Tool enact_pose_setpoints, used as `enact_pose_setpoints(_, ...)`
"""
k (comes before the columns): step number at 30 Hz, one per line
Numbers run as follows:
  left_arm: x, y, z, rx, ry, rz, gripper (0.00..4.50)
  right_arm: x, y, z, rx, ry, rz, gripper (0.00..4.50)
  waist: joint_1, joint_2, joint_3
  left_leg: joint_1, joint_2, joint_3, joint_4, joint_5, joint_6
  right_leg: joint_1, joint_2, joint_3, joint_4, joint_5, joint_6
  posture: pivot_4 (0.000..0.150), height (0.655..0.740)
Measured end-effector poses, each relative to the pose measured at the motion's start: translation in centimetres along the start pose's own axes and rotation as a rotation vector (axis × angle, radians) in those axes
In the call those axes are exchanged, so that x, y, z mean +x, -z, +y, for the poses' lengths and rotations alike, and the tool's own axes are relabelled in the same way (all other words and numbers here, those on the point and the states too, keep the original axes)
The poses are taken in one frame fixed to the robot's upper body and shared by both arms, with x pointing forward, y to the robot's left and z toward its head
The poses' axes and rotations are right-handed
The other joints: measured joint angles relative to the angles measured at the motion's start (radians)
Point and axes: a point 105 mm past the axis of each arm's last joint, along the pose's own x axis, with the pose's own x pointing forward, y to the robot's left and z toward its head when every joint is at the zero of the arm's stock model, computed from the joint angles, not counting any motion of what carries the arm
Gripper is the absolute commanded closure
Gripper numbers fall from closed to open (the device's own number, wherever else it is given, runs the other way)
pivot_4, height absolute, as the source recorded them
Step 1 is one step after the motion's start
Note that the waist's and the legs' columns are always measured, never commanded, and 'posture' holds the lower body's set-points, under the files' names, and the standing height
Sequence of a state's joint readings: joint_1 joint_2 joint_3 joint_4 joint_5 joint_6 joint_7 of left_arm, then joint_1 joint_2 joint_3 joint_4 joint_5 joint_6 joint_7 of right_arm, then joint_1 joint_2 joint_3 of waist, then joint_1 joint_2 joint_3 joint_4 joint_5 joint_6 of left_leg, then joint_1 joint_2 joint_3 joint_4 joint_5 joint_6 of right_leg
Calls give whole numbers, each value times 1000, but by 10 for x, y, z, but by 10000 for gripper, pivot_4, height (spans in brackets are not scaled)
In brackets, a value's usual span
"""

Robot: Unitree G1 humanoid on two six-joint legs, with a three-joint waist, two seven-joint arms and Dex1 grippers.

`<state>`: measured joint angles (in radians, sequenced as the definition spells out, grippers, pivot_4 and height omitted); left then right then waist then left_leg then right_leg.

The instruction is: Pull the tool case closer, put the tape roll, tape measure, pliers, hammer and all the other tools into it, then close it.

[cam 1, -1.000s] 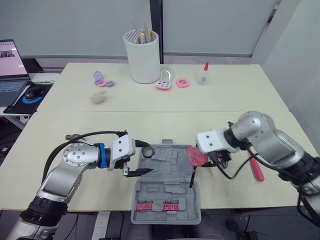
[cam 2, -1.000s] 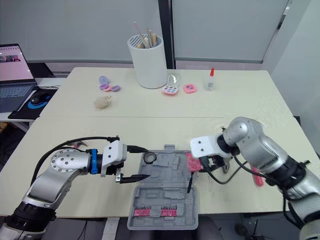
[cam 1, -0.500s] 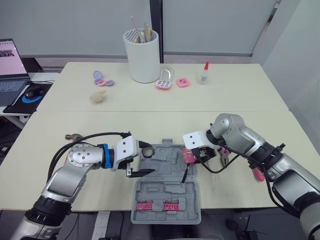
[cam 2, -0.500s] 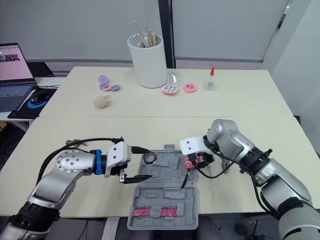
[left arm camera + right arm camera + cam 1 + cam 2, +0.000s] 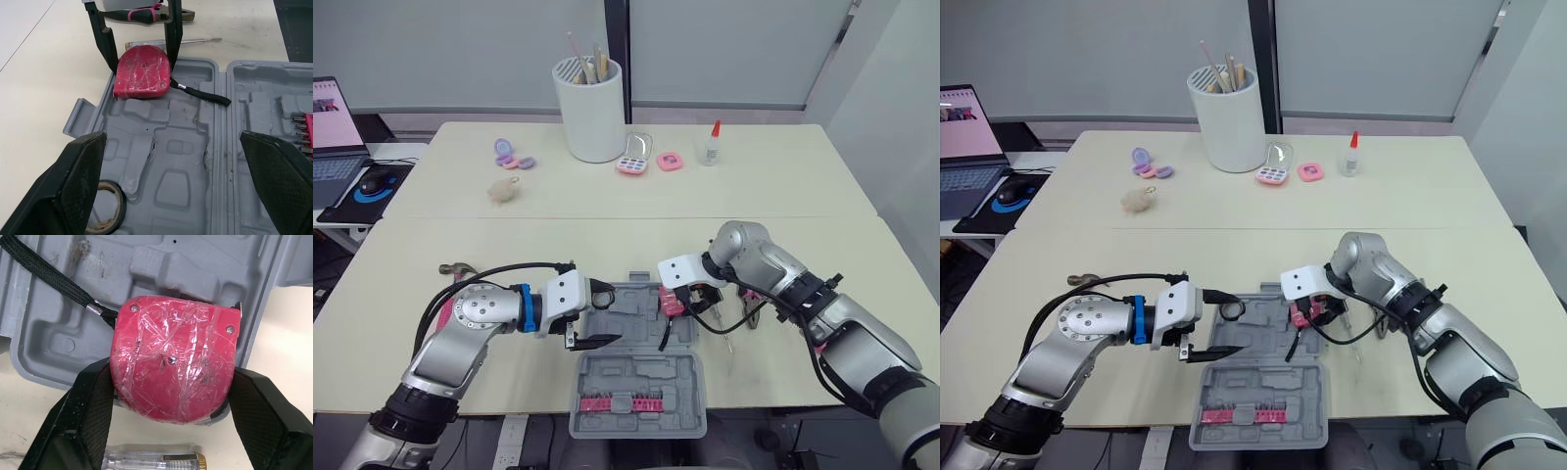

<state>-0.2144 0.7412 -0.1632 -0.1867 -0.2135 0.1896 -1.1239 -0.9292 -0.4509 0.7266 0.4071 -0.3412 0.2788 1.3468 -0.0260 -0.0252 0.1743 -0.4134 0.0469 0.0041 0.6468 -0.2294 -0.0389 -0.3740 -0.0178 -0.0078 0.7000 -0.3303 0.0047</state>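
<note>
1. Tool case point(image 5: 636, 374) is lying open on the surface closest to the robot, with a pink bit row point(image 5: 622, 403) seated in the near half. It is judged to be pulled close enough already.
2. Left claw point(image 5: 171, 142) is held over the far half of the case with its fingers wide apart and nothing gripped. It has barely shifted over the last second. Tape roll point(image 5: 119, 203) is already lying in the left end of that half, just beside the claw.
3. Right claw point(image 5: 171, 396) is clamped on the red tape measure point(image 5: 142, 73). A second ago it was held over the surface beside the case's right edge. Now it has been brought to the right end of the far half, at the rim. The strap point(image 5: 203, 95) is trailing across the tray. Whether the tape measure is fully seated cannot be told.
4. Implication: tape measure placement is nearly done and release is expected next. The strap should be tucked in or the lid may foul.
5. Just beyond the case on the surface, the screwdriver point(image 5: 151, 461) and pliers point(image 5: 751, 311) are still to be loaded. The hammer point(image 5: 457, 266) is lying out by the left arm.
6. A white pot point(image 5: 592, 113) and glue bottle point(image 5: 710, 145) are left at the far end, well apart from the task.
</note>
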Motion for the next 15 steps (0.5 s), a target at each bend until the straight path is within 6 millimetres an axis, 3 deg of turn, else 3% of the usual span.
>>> enact_pose_setpoints(5,0,0,0,1,0,-1,0,1,-2,-1,5,1,-7,13717,0,0,0,0,0,0,0,0,0,0,0,0,0,0,0,1500,7376)
enact_pose_setpoints(9,1,-1,0,3,1,-6,0,-2,-5,-4,19,18,-31,95,0,0,0,0,0,0,0,0,0,0,0,0,0,0,0,1500,7376)
enact_pose_setpoints(15,3,-2,-1,7,1,-21,0,-12,-13,-13,7,66,-55,95,0,0,0,0,0,0,0,0,0,0,0,0,0,0,0,1500,7376)
